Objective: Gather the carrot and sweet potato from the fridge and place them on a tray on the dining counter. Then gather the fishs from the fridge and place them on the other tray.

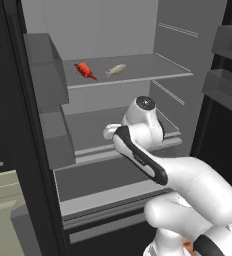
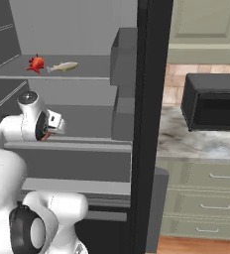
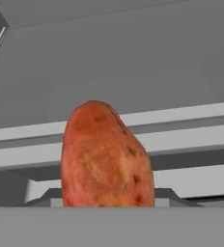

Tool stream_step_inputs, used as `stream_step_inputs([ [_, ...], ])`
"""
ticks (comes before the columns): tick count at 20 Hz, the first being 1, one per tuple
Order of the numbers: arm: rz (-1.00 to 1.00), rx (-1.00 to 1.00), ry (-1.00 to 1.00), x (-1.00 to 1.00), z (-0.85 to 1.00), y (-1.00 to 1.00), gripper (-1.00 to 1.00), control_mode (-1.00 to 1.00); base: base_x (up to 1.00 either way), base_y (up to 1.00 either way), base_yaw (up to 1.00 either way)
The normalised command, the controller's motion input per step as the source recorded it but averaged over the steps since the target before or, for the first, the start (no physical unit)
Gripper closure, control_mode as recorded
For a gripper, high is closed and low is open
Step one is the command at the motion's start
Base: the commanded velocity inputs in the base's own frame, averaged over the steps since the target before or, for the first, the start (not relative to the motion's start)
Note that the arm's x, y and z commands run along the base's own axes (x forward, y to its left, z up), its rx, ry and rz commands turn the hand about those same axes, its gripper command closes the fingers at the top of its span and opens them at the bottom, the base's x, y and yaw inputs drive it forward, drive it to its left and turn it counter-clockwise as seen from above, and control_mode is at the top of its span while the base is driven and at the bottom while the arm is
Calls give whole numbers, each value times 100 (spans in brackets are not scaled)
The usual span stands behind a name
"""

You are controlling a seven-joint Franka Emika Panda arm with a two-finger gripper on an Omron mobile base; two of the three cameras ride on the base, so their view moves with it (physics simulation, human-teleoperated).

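The sweet potato (image 3: 106, 157), a stubby reddish-orange lump with brown specks, stands very close in the hand view and hides the fingertips. A sliver of the sweet potato (image 2: 46, 135) shows under my gripper (image 2: 48, 133), which looks shut on it at the height of the middle shelf. The fridge (image 1: 118, 35) stands open in front of me. On its upper shelf lie the red-orange fish (image 1: 86, 70) and the pale slim fish (image 1: 116, 70), side by side; they are also the red fish (image 2: 35, 64) and the pale fish (image 2: 62, 66). The carrot is out of view.
Door bins (image 1: 45, 75) jut in at the left of the fridge opening and more bins (image 1: 228, 45) at the right. Right of the fridge, a black microwave (image 2: 213, 101) sits on a veined counter (image 2: 186, 141) over green drawers.
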Motion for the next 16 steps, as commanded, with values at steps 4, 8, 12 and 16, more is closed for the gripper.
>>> stream_step_inputs([
  [4,0,1,-5,-99,12,-33,100,-100,0,0,0],
  [8,3,0,-10,-100,12,-44,100,-100,0,0,0],
  [12,2,0,-16,-100,29,-39,100,-100,0,0,0],
  [16,0,0,-4,-44,10,-6,100,-100,0,0,0],
])
